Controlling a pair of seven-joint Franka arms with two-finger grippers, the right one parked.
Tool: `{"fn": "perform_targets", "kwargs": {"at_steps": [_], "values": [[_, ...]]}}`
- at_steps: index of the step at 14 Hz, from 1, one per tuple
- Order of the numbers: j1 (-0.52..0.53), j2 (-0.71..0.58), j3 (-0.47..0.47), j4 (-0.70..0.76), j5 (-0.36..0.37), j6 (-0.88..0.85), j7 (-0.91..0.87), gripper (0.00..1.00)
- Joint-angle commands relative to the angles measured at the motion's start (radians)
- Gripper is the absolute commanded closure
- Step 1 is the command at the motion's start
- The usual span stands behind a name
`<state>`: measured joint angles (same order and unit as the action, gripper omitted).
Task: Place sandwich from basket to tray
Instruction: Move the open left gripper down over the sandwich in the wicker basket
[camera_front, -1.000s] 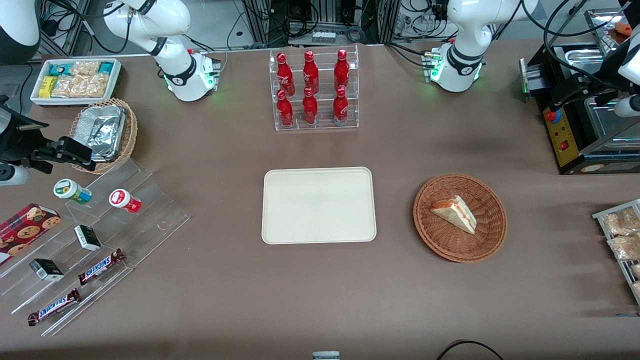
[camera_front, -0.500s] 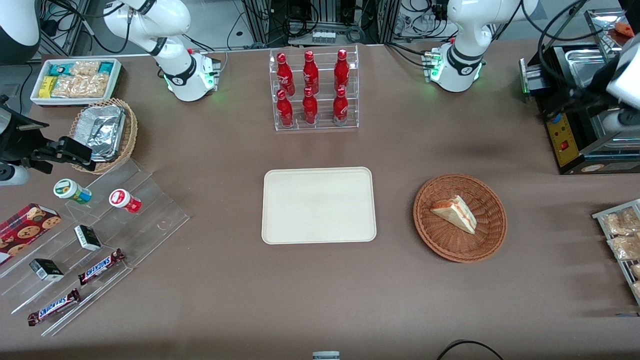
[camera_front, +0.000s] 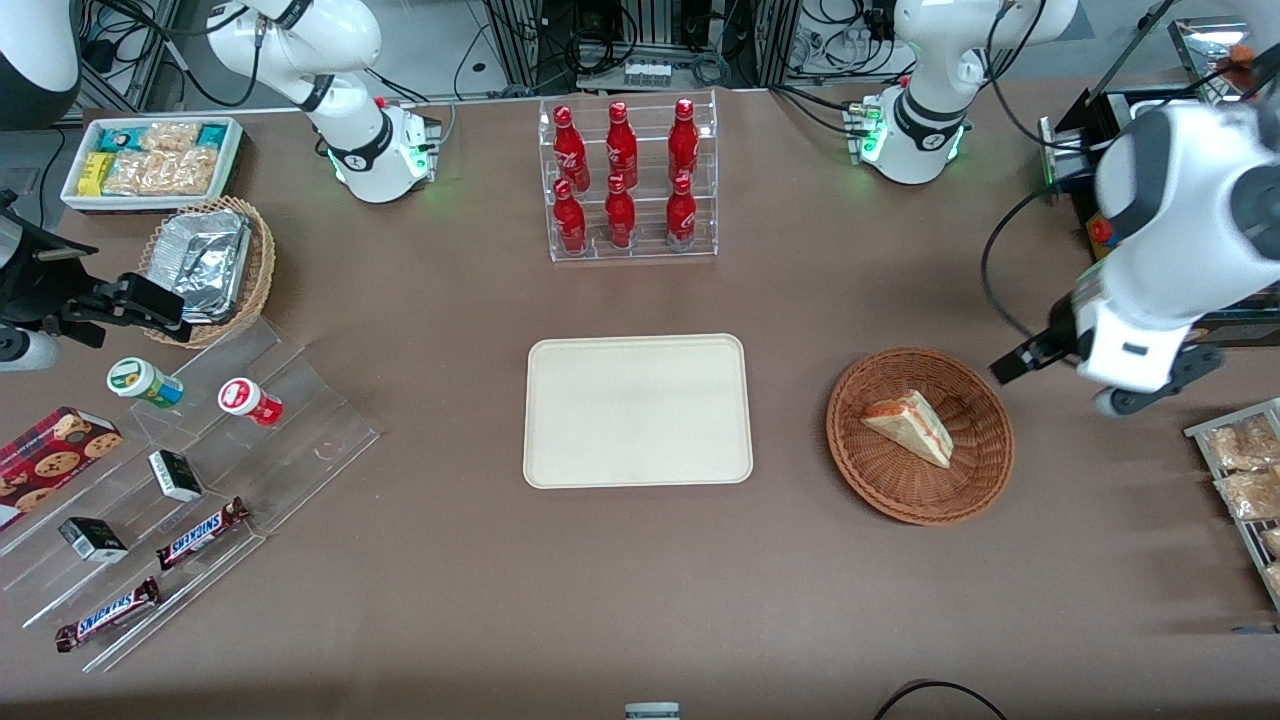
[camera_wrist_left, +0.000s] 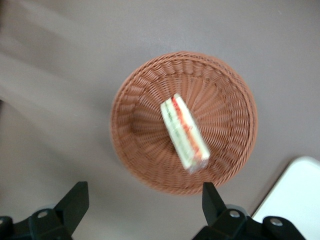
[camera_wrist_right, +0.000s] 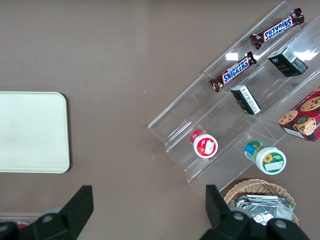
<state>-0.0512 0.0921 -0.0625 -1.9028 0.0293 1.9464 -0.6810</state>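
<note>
Looking from the front, the sandwich (camera_front: 910, 427) lies in the round reddish-brown basket (camera_front: 920, 435), its white bread wedge showing a red-orange filling edge. The basket sits on the brown table (camera_front: 450, 600) beside the cream-white tray (camera_front: 638, 411), toward the working arm's end and apart from it. The left arm's gripper (camera_front: 1060, 372) hangs above the table just beside the basket's rim, toward the working arm's end, with nothing in it; from here its fingers are mostly hidden by the white wrist. A clear rack of red bottles (camera_front: 626, 180) stands farther from the front camera than the tray. Seen from the left wrist, the gripper (camera_wrist_left: 142, 200) is spread wide, its two dark fingertips (camera_wrist_left: 75, 197) well apart and empty, the basket (camera_wrist_left: 135, 105) and the sandwich (camera_wrist_left: 184, 132) below and between them. A corner of the tray (camera_wrist_left: 295, 195) shows near the basket. Seen from the right wrist, the tray (camera_wrist_right: 30, 132) lies on the table near a clear stepped display (camera_wrist_right: 200, 120) holding Snickers bars (camera_wrist_right: 232, 71) and small tubs (camera_wrist_right: 204, 143).
</note>
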Motion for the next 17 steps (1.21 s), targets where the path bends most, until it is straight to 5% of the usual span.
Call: {"fn": "perform_targets", "kwargs": {"at_steps": [1,9,16,17], "values": [[-0.053,0.04,0.012,-0.054,0.018,0.112,-0.197,0.0],[-0.101,0.15,0.012,-0.183,0.018,0.425,-0.457,0.0],[-0.101,0.19,0.012,-0.28,0.018,0.569,-0.465,0.01],[-0.101,0.201,0.012,-0.277,0.018,0.577,-0.466,0.22]]}}
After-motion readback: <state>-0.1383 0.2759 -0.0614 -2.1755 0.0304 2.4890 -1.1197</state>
